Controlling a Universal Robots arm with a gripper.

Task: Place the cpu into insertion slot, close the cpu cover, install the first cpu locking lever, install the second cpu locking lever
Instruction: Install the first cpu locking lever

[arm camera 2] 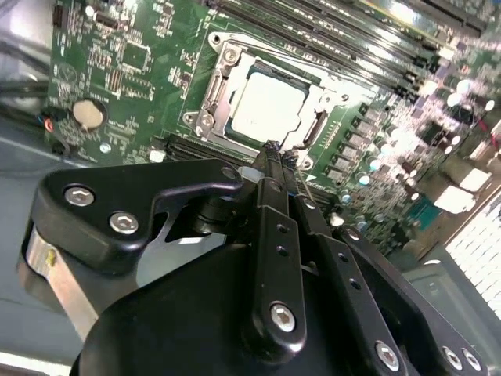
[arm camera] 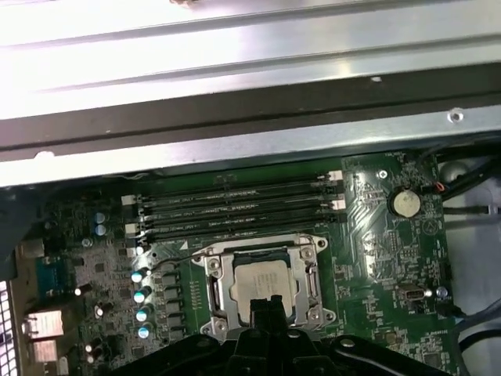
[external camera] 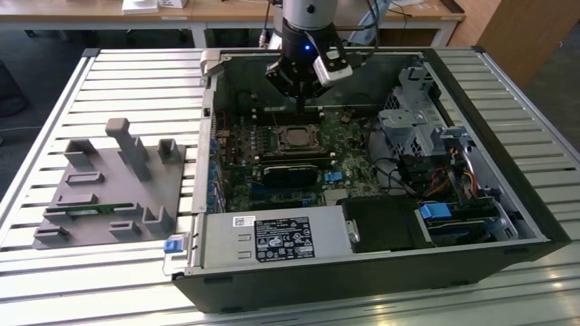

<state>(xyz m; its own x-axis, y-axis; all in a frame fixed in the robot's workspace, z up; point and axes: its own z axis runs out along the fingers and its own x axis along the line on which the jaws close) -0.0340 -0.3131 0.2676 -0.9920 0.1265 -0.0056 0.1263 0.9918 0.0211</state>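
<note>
1. Table (external camera: 136, 81) of pale metal slats carries everything in the exterior view.
2. An open black computer case (external camera: 363, 288) lies on it, inside facing up. A grey plastic holder (external camera: 91, 197) sits beside it on the exterior view's left.
3. A green circuit board (external camera: 238, 144) (arm camera: 383, 258) covers the case floor. Long black memory slots (arm camera: 235, 207) run across it, and a round coin battery (arm camera: 405, 204) (arm camera 2: 86, 113) sits off to one side.
4. The black claw (external camera: 303, 105) (arm camera 2: 272, 150) (arm camera: 266, 301) hangs over the board. Its tips are just above one edge of the socket. The fingers are drawn narrow, tips together. They pinch nothing.
5. The insertion slot (arm camera: 317, 249) shows as a silvery rim with screws at its corners, near the memory slots.
6. The cpu cover (arm camera: 215, 290) (arm camera 2: 218, 92) is a thin silvery frame lying flat, down around the chip, with its centre cut out.
7. The cpu (external camera: 292, 138) (arm camera 2: 266, 106) (arm camera: 262, 278) sits inside the slot, framed by the cover. It is a flat square with a dull silver-grey top facing up. Being square it has no long axis, and its edges run parallel to the memory slots.
8. A wire lever (arm camera: 168, 262) reaches out from one corner of the cover, with its hooked end out over the board.
</note>
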